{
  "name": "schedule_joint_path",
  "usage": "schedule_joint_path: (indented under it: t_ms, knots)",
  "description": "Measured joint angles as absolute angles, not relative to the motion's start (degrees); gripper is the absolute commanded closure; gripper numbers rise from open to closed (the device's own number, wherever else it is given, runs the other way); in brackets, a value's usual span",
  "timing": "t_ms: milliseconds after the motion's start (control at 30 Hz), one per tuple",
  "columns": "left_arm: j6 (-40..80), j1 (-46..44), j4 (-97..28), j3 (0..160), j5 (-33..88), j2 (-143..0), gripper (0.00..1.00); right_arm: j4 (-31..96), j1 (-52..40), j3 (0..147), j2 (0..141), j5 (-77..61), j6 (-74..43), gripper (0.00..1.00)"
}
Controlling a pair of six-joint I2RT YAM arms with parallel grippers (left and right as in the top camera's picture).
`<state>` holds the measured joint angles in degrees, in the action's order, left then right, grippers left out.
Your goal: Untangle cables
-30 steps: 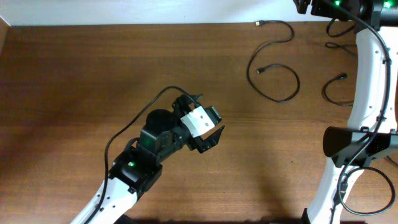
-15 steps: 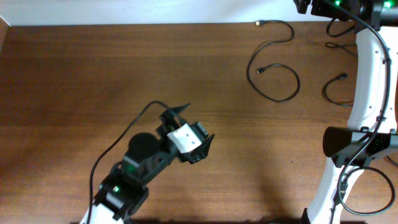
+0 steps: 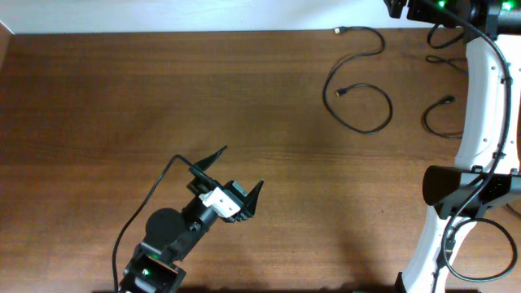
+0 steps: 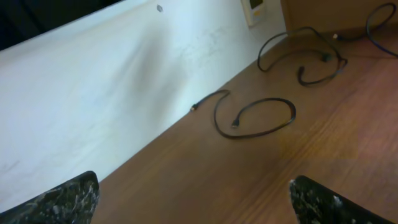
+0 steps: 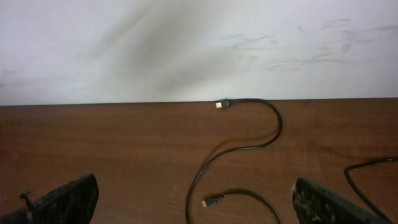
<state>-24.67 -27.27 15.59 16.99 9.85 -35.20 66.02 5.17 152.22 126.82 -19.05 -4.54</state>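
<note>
Overhead, the left gripper (image 3: pixel 244 166) is seen well above the table (image 3: pixel 98 98), jaws spread wide, nothing held; the cables (image 3: pixel 326 91) are laid loose far right. From the left wrist, they are spotted near the wall (image 4: pixel 93 93). From the right wrist, the right gripper (image 5: pixel 199 204) is shown empty, jaws wide apart, above a gold-tipped cable (image 5: pixel 280 127).

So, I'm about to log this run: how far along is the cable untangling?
Looks done: the gold-tipped cable lies by itself, apart from the second cable; any overlap farther right is hidden by the right arm. In hand: nothing, the left pincer and right pincer are both open and empty. Left: probably only checking that hidden corner.
</note>
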Motion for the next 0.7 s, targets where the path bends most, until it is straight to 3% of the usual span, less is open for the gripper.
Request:
schedule_joint_path:
  t_ms: [700]
  knots:
    - [-24.7, -23.2, 16.4, 15.8, 10.5, -30.2, 0.01, 66.0, 5.2, 152.2, 126.8, -19.0, -4.6, 0.01]
